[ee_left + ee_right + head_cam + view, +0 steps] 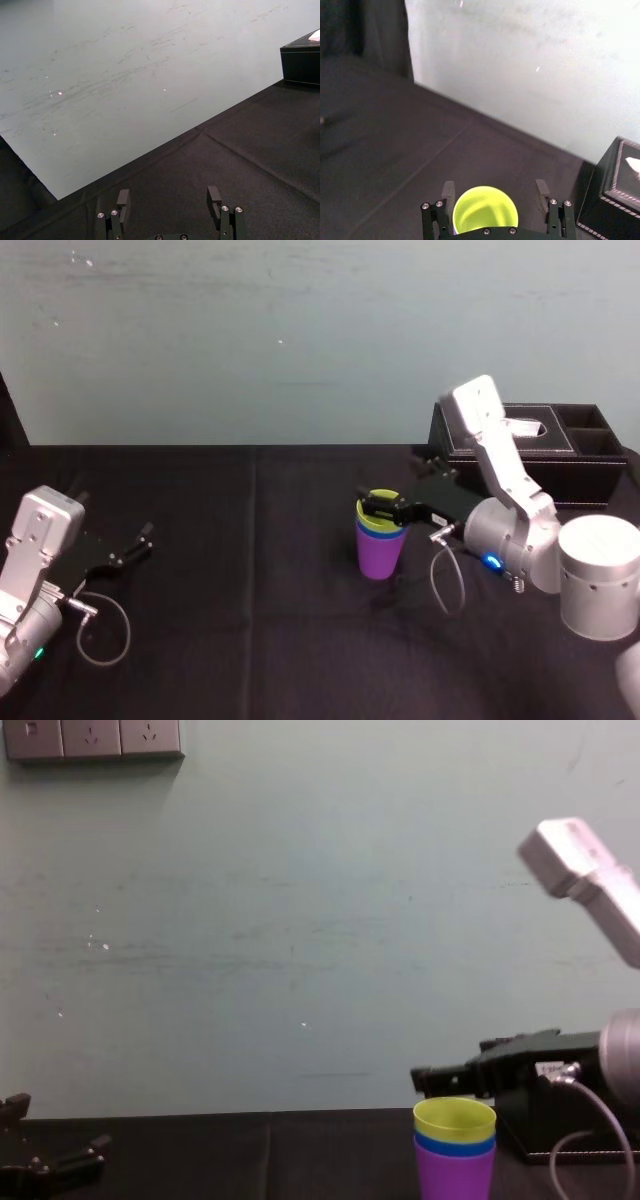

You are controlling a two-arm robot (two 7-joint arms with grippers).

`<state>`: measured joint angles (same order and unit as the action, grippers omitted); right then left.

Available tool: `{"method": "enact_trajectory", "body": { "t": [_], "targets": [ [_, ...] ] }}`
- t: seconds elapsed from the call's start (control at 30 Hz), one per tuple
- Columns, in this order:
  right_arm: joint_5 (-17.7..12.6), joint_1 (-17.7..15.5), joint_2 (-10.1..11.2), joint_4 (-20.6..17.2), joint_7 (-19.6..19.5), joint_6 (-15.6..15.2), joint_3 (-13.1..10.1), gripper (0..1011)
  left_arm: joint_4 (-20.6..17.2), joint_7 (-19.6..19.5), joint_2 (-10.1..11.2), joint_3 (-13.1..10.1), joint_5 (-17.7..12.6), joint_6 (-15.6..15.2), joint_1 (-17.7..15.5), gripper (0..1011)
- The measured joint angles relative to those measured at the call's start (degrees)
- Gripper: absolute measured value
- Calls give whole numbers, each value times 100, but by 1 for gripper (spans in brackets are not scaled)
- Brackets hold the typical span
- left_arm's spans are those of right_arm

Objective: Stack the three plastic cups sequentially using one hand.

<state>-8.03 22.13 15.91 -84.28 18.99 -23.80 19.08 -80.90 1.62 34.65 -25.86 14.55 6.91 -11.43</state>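
Just over the stack, the right gripper (383, 507) has its two fingers apart, one on either side of the yellow-green cup's (485, 207) rim. Three cups sit nested in one upright pile on the black table (250, 580): yellow-green in the blue cup (455, 1147), blue in the purple cup (380, 552). One black tissue box (590, 468) stands behind the right arm. The left gripper (169, 192), fingers spread, rests far left.

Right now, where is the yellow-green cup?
In the head view the yellow-green cup sits right of centre, nested topmost in the blue cup and purple cup, between the open fingers of the right hand, near the black tissue box.
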Motion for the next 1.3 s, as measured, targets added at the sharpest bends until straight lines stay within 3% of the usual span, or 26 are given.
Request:
{"method": "enact_trajectory", "body": {
  "t": [0.13,0.23,0.33,0.47,0.6,0.97,1.3],
  "targets": [
    [-31,-268,-50,-188,-236,444,-173,1003,0,0,0,0,0,0,0,1000],
    [41,-557,-190,-344,-725,749,-376,1003,0,0,0,0,0,0,0,1000],
    [312,-916,-433,-463,-1450,1145,-581,1003,0,0,0,0,0,0,0,1000],
    [631,-1201,-602,-468,-2017,1458,-677,1003,0,0,0,0,0,0,0,1000],
    [875,-1421,-748,-333,-2405,1571,-755,1003,0,0,0,0,0,0,0,1000],
    [994,-1549,-904,-20,-2415,1471,-865,1003,0,0,0,0,0,0,0,1000],
    [981,-1554,-918,-17,-2322,1390,-888,1003,0,0,0,0,0,0,0,1000]
  ]
}}
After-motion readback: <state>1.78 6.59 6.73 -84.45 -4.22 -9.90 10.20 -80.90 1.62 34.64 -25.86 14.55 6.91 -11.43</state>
